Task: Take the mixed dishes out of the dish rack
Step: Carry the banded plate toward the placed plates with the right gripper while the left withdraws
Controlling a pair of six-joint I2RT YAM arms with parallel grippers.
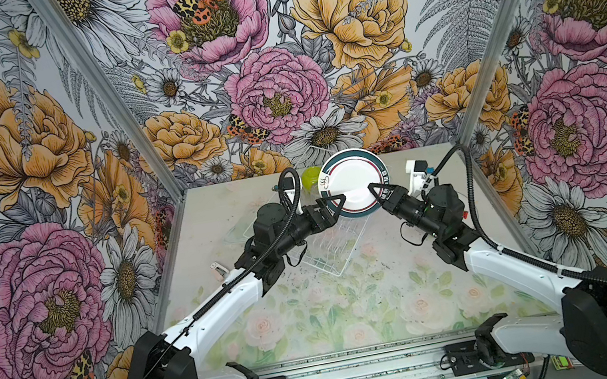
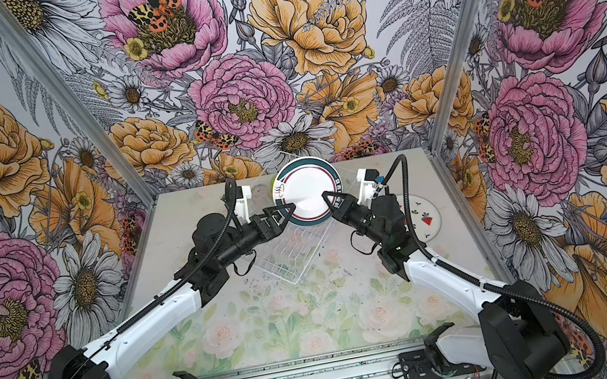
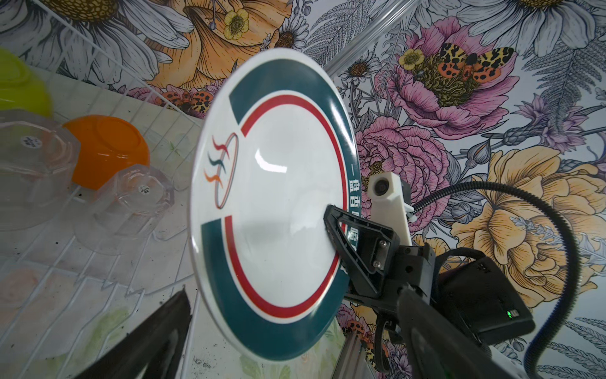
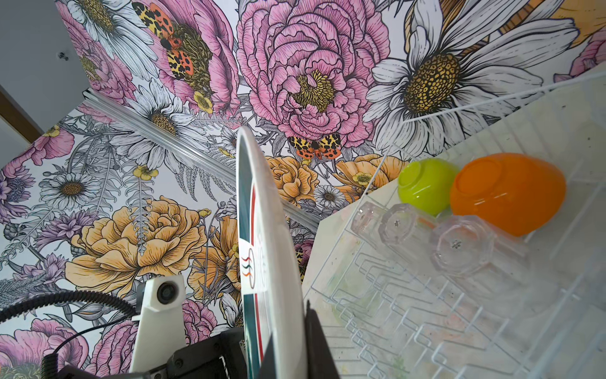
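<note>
Rose-printed tabletop (image 1: 317, 323) bears one wire dish rack (image 1: 331, 261); above it the right gripper (image 1: 373, 188) pinches one banded plate (image 1: 354, 186) upright, left gripper (image 1: 338, 205) gaping alongside. Racked behind: three clear tumblers (image 4: 459, 249), one orange bowl (image 4: 505, 197), one lime-green bowl (image 4: 423, 187); floral walls (image 1: 273, 77) beyond.

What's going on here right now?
The right gripper is shut on the rim of a plate, holding it up on edge over the rack. The left gripper is open at the plate's opposite edge and is not gripping it. The orange bowl, green bowl and three tumblers sit upside down in the rack.
</note>
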